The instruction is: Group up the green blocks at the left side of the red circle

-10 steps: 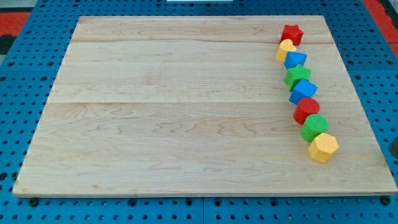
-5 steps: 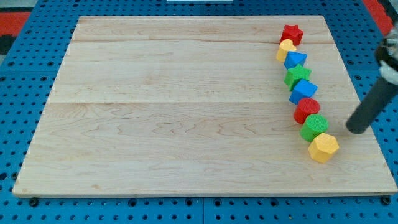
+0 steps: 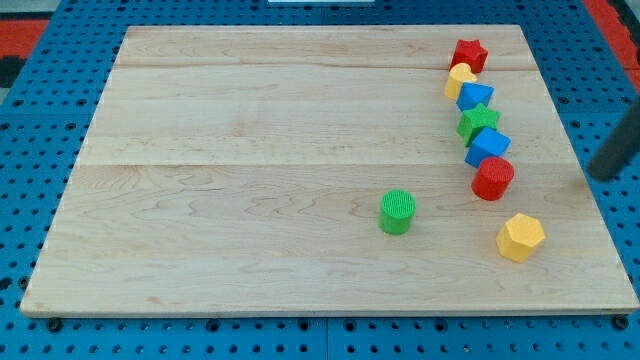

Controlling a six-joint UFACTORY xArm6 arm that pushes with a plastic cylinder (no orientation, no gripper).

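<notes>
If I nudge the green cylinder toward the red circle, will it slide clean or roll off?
The green cylinder stands upright on its flat end, so it probably slides rather than rolls. It looks small and light, so an off-centre push from my tip may veer it past the red circle.

My tip at view's right edge

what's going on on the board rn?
My tip sits near the view's right edge, to the right of the block column and touching nothing. The green cylinder stands alone, left of and slightly below the red circle, with a clear gap between them. The green star is wedged in the column between the blue triangle and the blue block, above the red circle. The yellow hexagon lies apart below it. So the greens are not grouped yet.
</notes>
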